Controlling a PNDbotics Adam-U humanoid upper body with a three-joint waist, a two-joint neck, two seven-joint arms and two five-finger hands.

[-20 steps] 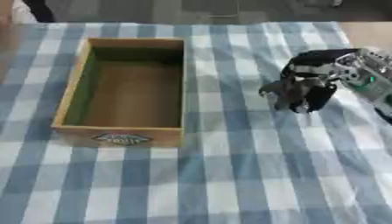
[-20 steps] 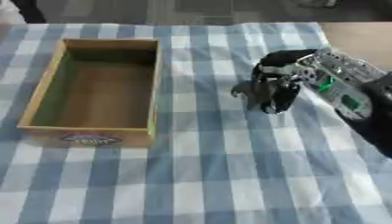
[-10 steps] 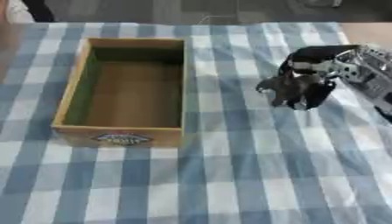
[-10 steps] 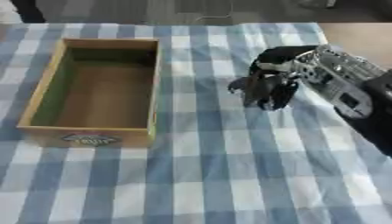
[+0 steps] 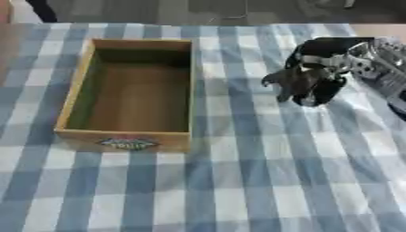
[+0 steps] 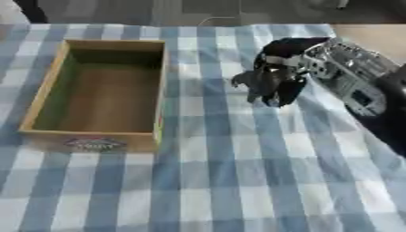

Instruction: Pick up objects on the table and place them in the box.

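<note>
While your right arm reaches in from the right side of the view, nothing solid occupies the nearest part of the table: only the blue and white checked cloth point(image 5: 238, 190) shows there, with slight creases toward the right.

Further in, on your left, you have the wooden box point(image 5: 131, 133) standing upright and open at the top. Its near end wall carries a small oval label point(image 5: 127, 143). The floor of the box is bare brown, and the inner left wall shows a greenish tint. The long sides of the box run away from you.

At about the same depth as the far half of the box, to its right and well apart from it, your right hand point(image 6: 269, 79) hangs palm down over the cloth. Its fingers point(image 6: 273, 95) are curled and point downward, with a grey held object sticking out toward the box. What the object is cannot be told from either view: the hand is dark, and anything beneath it is hidden. No loose object can be made out on the cloth.

Behind the hand, the silver and black forearm point(image 6: 349, 74) runs off to the right edge.

Your left hand appears in neither view.

At the far edge, the cloth ends against a dark floor point(image 5: 206, 11).
</note>
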